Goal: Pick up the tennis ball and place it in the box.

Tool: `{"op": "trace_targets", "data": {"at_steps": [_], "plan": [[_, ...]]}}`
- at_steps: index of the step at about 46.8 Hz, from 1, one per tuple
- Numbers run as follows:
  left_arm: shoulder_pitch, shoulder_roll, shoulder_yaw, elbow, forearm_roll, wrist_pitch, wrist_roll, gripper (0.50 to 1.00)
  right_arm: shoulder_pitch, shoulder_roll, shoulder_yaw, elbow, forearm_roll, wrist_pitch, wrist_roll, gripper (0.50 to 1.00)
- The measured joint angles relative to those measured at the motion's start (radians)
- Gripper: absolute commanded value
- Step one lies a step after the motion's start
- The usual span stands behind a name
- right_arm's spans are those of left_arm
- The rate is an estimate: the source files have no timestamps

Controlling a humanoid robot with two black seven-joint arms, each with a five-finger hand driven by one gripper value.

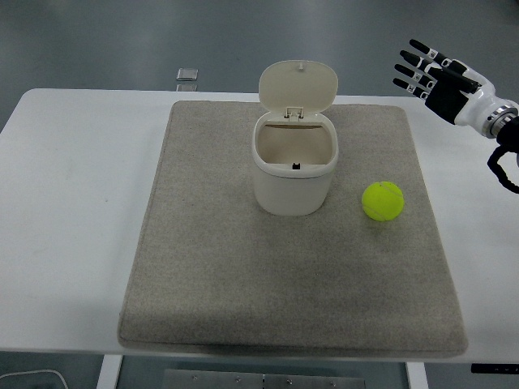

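One hand in view: right hand (434, 77) up at the table's far right corner, fingers spread, holding nothing, well apart from the tennis ball (383, 201). Ball sits on the grey mat (203, 284), just right of the box (294, 166), lid flipped up. Risks, my read: ball rolls if fingers nudge it off-centre; reaching in could clip the box wall or knock the lid shut.
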Motion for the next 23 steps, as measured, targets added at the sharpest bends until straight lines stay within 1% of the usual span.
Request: {"op": "trace_targets", "data": {"at_steps": [23], "plan": [[-0.012,0.0,0.002,-0.003,0.0,0.0,0.0,0.992,0.003,-0.002,-0.001,0.0,-0.001,0.002,0.0,0.917]]}}
